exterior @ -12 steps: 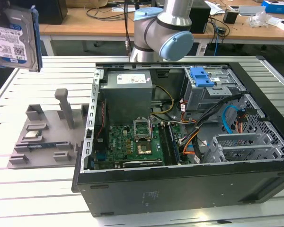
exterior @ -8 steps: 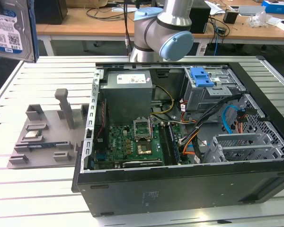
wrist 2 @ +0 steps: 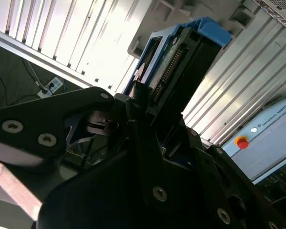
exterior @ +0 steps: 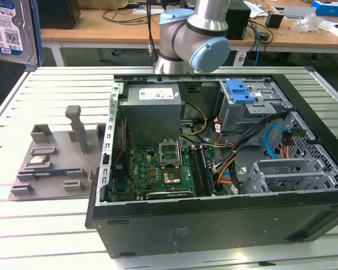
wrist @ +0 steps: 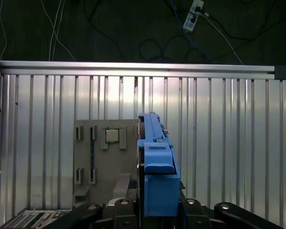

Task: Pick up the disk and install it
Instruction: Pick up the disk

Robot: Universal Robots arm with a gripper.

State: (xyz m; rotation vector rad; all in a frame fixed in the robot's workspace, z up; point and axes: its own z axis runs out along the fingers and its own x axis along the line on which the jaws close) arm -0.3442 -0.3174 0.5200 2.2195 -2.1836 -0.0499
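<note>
The silver-grey tubular metal robot arm (exterior: 211,14) has fat cylindrical joints, each closed by a round pale-blue plastic cap (exterior: 210,54). In both wrist views the matte black metal gripper (wrist 2: 150,112) is built of flat, angular link plates (wrist 2: 62,117) with rounded ends, pinned together by small bright silver socket-head screws (wrist 2: 46,139).

Open case (exterior: 214,225); cable tangle (exterior: 225,160) beside drive cage (exterior: 240,115)

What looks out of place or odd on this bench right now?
Nothing looks spilled or broken. The disk is held up off the table, clamped in the gripper. The case lies on its side with its panel off and cables loose inside.
</note>
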